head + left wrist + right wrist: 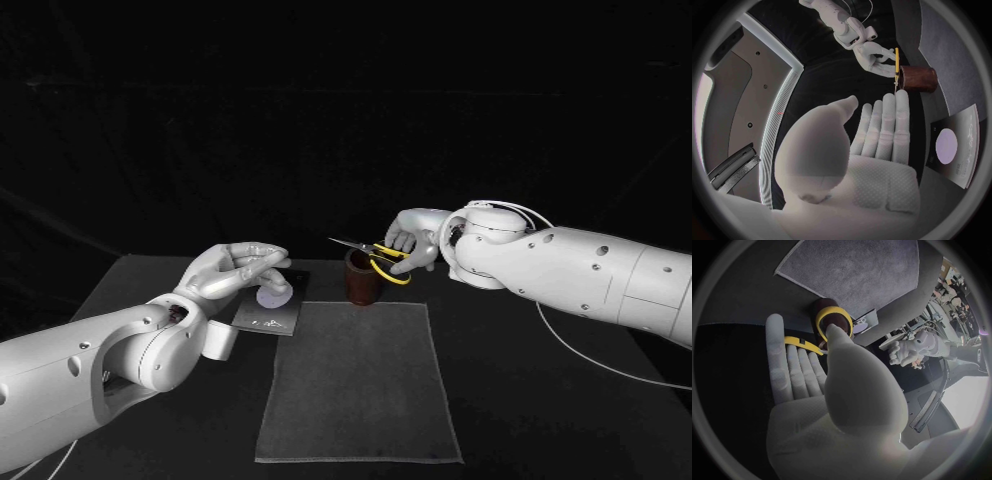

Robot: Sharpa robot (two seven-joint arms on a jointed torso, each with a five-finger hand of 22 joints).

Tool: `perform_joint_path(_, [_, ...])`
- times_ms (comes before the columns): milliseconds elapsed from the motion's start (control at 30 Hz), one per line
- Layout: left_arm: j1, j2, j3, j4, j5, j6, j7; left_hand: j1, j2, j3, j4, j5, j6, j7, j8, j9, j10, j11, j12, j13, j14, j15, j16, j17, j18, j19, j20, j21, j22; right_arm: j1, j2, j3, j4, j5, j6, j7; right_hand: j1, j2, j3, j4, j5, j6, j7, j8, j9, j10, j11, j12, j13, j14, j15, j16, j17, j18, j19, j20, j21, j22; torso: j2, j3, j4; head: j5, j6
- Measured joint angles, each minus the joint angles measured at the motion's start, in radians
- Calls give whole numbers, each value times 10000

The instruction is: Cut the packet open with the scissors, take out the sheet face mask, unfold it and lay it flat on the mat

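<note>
1. Scissors (378,250) with yellow handles are gripped by the loops in the right robot hand (411,243). The blades point toward the robot's left and lie level just above the mouth of a brown cup (361,285).
2. Seen from the right wrist, the thumb passes through one yellow loop, and the other handle lies across the straightened fingers (795,367).
3. Dark and flat, with a pale round mark on its face, the packet (271,316) lies on the black counter (144,290). It sits at the far left corner of the mat (361,385).
4. Above the packet's far end hovers the left robot hand (238,268), holding nothing. The left wrist view shows its palm bare and its fingers (891,125) straight, with the packet lying off to one side, untouched.
5. The mat, a dark grey cloth rectangle, lies flat in the middle of the counter. The cup stands upright at its far edge, between the two hands.
</note>
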Motion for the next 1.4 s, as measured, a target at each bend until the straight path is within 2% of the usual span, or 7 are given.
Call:
perform_joint_path(233, [0,5,0,-25,2,9,-7,0,0,0,0,0,1,0,0,0,0,0,0,0,1,1,0,0,-5,0,0,-1,-1,-4,28,-1,7,-57,-2,-79,-23,26,87,-55,-9,34,-27,46,0,130,21,-1,-7,162,17,39,-28,-3,-1,0,43,21,0,0,1,-1,-10])
perform_joint_path(400, [0,9,0,-34,5,14,-14,0,0,0,0,0,1,-1,0,-1,0,0,0,0,1,1,0,0,-9,0,0,-4,-1,-6,39,-1,49,-90,-67,-115,341,219,612,-472,-510,308,26,508,74,703,-126,85,8,637,-132,225,-83,-12,64,-64,204,112,-1,2,-1,4,-9])
perform_joint_path(900, [0,17,-1,-69,7,24,-30,0,0,0,1,0,3,-3,0,7,0,0,0,0,2,2,0,0,-17,0,0,-5,-4,-33,11,-9,142,-137,-396,-126,360,218,1073,-791,-468,403,39,923,141,1073,-225,114,-13,958,-234,295,-156,85,-5,-182,321,210,-11,14,-6,43,11])
perform_joint_path(1067, [0,30,-1,-73,7,28,-35,0,0,0,1,0,3,-3,-39,6,0,0,-37,0,4,3,0,-1,-20,0,0,41,-3,-39,10,-9,215,-140,-532,-103,543,109,2115,-1306,-688,675,116,1269,67,1616,-365,111,10,1433,-396,388,-178,85,-206,-382,695,480,-11,14,-7,44,26])
perform_joint_path(1167, [0,33,-1,-75,7,31,-38,0,0,0,1,0,4,-4,-39,7,0,0,-36,0,17,17,0,-1,-25,0,0,41,9,-43,11,-7,239,-142,-620,-90,305,-128,2826,-1528,-689,780,137,1401,-32,1842,-412,75,9,1626,-448,389,-205,82,-321,-483,985,708,-11,14,-7,44,32])
perform_joint_path(1300, [0,33,-1,-77,7,34,-42,0,0,-1,1,0,4,-4,-39,6,0,0,-36,0,18,17,0,-1,-83,0,0,41,9,-47,9,-7,250,-144,-713,-69,-29,-448,3638,-1837,-689,790,141,1511,-145,1932,-401,-39,1,1682,-431,346,-246,78,-561,-445,1328,971,-10,11,-6,44,33])
perform_joint_path(1400, [0,33,-1,-78,7,35,-45,0,0,0,1,0,5,-5,-39,6,0,0,-36,0,-4,-4,0,-1,-85,0,0,41,8,-48,7,-7,262,-145,-770,-53,-250,-473,3923,-2005,-689,797,135,1555,-183,1947,-411,-39,-3,1701,-449,307,-262,76,-630,-423,1453,1080,-6,8,-6,44,33])
